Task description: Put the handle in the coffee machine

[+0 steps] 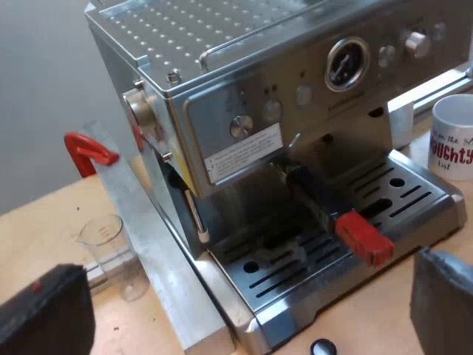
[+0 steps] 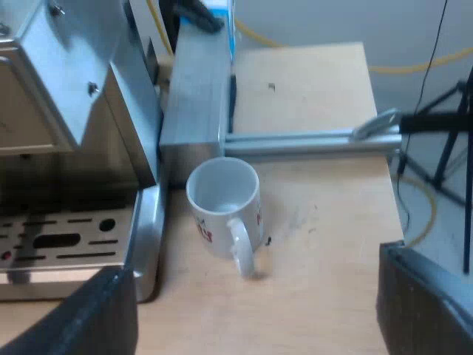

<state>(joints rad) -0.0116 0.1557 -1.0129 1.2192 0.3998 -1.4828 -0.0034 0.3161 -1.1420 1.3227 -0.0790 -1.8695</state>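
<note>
The steel espresso machine [image 1: 244,96] stands close in front of my left gripper [image 1: 251,299]. The holder's dark handle [image 1: 314,194] sticks out from under the machine's front, above the drip tray [image 1: 414,188], and its red end [image 1: 363,237] points toward me. My left gripper is open, with nothing between its black fingers [image 1: 443,303], a short way off the red end. My right gripper [image 2: 255,310] is open and empty, hovering over bare table near the white mug [image 2: 224,201]. An edge of the machine's drip tray [image 2: 144,229] shows beside that mug.
A clear measuring glass [image 1: 109,248] stands by an aluminium bar [image 1: 159,251] at the machine's side, with a red clamp [image 1: 89,148] behind it. A small black round object [image 1: 322,346] lies before the tray. The mug [image 1: 452,140] has red lettering. Aluminium rails [image 2: 303,140] and the table edge [image 2: 388,185] border it.
</note>
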